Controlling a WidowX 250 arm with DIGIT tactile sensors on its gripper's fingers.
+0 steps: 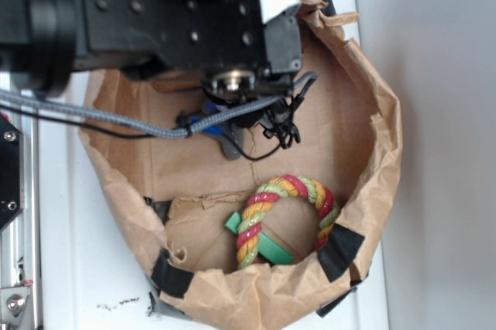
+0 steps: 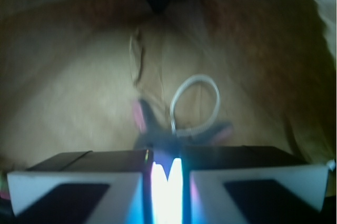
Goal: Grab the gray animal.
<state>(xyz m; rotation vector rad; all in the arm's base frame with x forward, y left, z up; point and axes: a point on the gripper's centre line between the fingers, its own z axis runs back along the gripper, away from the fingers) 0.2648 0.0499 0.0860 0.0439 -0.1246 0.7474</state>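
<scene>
In the wrist view my jaws are pinched nearly together over the gray plush donkey, its pink-lined ears and white loop poking out just beyond them. Next I'd open the jaws. The paper bag also holds a rope ring, well clear of the jaws.
</scene>
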